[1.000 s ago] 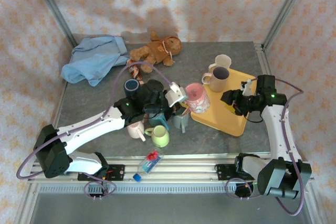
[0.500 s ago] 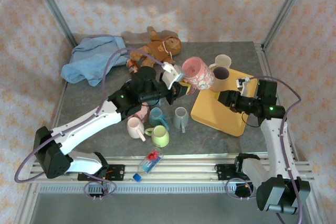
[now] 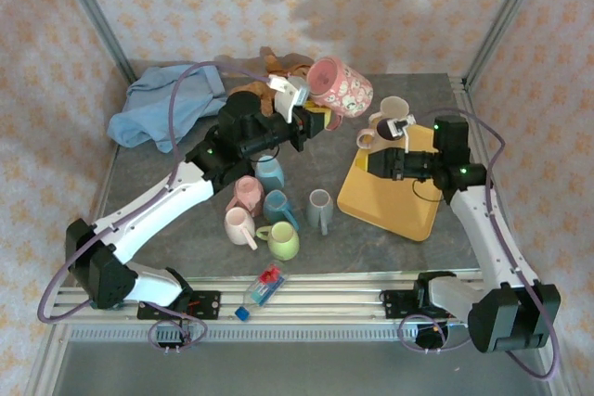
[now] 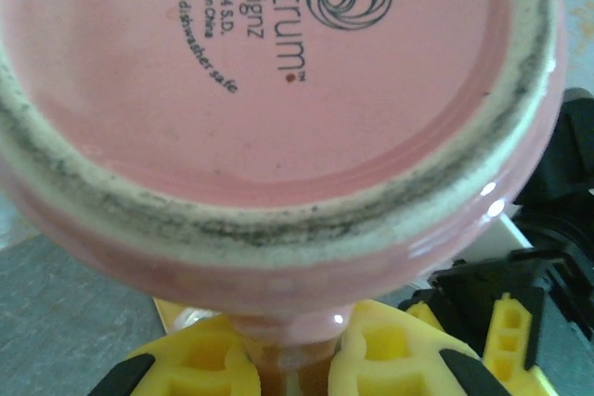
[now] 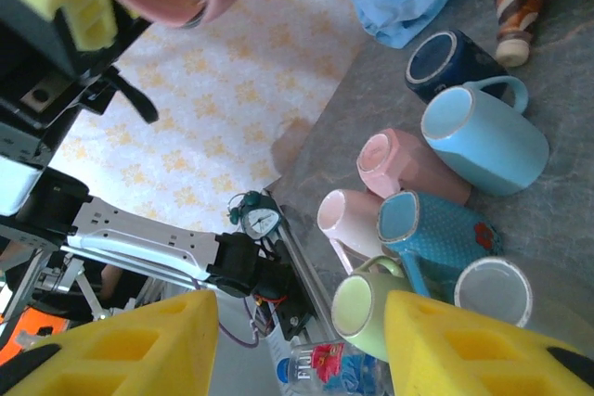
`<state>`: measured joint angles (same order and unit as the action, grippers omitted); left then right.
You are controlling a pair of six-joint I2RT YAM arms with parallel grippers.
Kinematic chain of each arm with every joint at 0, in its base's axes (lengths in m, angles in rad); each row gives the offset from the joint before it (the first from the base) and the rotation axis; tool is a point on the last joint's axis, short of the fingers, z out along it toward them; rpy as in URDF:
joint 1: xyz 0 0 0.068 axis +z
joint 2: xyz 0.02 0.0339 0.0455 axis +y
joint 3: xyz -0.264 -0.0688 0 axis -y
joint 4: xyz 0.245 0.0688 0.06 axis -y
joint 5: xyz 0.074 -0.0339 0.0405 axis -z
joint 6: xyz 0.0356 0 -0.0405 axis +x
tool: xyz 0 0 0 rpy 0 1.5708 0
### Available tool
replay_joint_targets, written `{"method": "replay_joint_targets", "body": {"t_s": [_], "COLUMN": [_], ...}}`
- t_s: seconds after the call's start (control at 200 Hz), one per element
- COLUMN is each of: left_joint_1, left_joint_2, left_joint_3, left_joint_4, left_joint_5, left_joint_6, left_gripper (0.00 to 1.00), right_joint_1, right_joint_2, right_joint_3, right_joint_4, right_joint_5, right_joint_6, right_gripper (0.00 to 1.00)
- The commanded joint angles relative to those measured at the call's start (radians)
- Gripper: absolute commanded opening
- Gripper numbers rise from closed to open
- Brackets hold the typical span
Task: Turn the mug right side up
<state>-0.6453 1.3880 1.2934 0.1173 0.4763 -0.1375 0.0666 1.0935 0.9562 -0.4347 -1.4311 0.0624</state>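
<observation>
Covering the workspace is a grey, stone-look table [image 3: 176,183], closed in by orange-flowered wallpaper [image 3: 186,6] and metal corner posts [image 3: 93,16], with a ribbed rail [image 3: 325,299] along the near edge.

At the far left lies a crumpled blue cloth [image 3: 162,108]; a teddy [image 3: 277,64] beside it is mostly hidden behind the left arm. Six loose mugs [image 3: 278,209] crowd the middle, all standing, and the left arm reaches over them. A small bottle [image 3: 264,287] rests on the rail. A yellow tray [image 3: 390,201] sits to the right, with two mugs [image 3: 394,107] at its far corner.

The left gripper [image 3: 316,118] is clamped on the handle of the pink mug [image 3: 339,88], which hangs in the air above the table's far side, tipped over, its stamped base facing the wrist camera. The right gripper [image 3: 376,162] hovers over the tray's far end, fingers [image 5: 121,350] spread with nothing between them.
</observation>
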Motion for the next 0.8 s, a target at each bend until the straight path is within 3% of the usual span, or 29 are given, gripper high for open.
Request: {"method": "replay_joint_targets", "body": {"t_s": [0.0, 0.155, 0.27, 0.581, 0.796], "left_joint_1": [0.023, 0.045, 0.059, 0.094, 0.097], "left_joint_2": [-0.023, -0.024, -0.026, -0.009, 0.01], "left_joint_3": [0.061, 0.063, 0.061, 0.089, 0.124], "left_joint_4": [0.188, 0.186, 0.188, 0.219, 0.226], "left_joint_5": [0.034, 0.044, 0.051, 0.069, 0.077], "left_joint_6": [-0.047, -0.057, -0.064, -0.136, -0.184], "left_gripper": [0.0, 0.0, 0.0, 0.0, 0.0], "right_joint_1": [0.029, 0.078, 0.12, 0.225, 0.243], "right_joint_2": [0.014, 0.01, 0.021, 0.13, 0.156], "right_joint_3": [0.028, -0.085, -0.096, -0.144, -0.147], "right_joint_4": [0.15, 0.662, 0.739, 1.263, 1.409], "right_joint_5": [-0.013, 0.1, 0.162, 0.306, 0.384], "right_joint_6": [0.051, 0.442, 0.494, 0.813, 0.87], "right_gripper": [0.5, 0.51, 0.51, 0.55, 0.56]}}
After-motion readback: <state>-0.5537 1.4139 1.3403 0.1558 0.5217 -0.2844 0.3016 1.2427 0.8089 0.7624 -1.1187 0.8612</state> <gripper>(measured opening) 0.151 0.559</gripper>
